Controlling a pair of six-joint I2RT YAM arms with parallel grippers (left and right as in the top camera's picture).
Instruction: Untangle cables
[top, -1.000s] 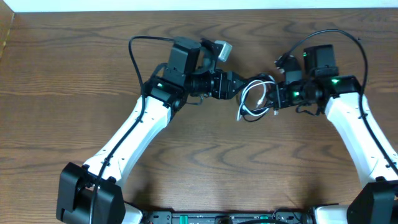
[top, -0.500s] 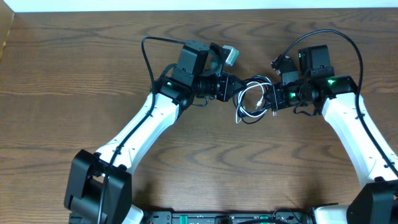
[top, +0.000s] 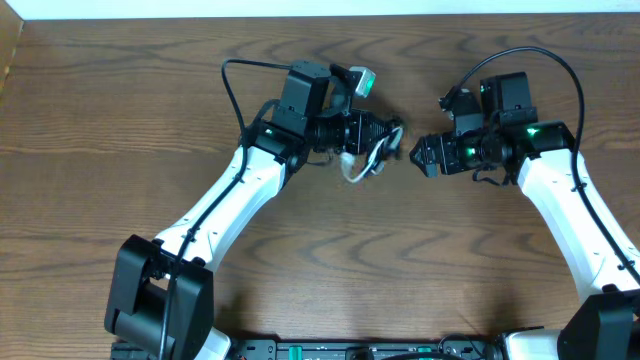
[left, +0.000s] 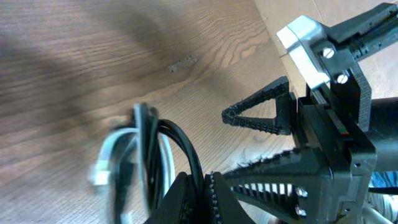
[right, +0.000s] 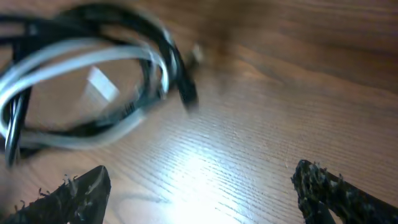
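Counted two cables, one black cable (left: 181, 143) and one white cable (left: 111, 158), looped together in a single small bundle. Counted two grippers as well, one on the left arm (top: 225, 205) and one on the right arm (top: 575, 215), over one wooden table (top: 120, 120).

Found the left gripper (top: 388, 133) clamped tight on the bundle. Saw both cables pinched between its closed tips in the left wrist view, with the loops standing out ahead of the tips well above the wood.

Saw the right gripper (top: 418, 153) spread wide and holding nothing. Noted its two fingers (right: 79, 194) far apart at the lower corners of the right wrist view, with bare wood between them.

Placed the bundle at the left gripper's tip, near the middle of the table toward the far edge, just left of the right gripper and apart from it. Noted the white loop hanging toward the near side in the overhead view. Could not make out the plug ends for blur.

Compared with a second before: had been strung between both grippers then, gripped by the right one, with the left one not yet closed beside it. Half a second before, was held at both sides. Since then, was let go by the right gripper and drawn leftward with the left one, opening a gap between the two grippers.
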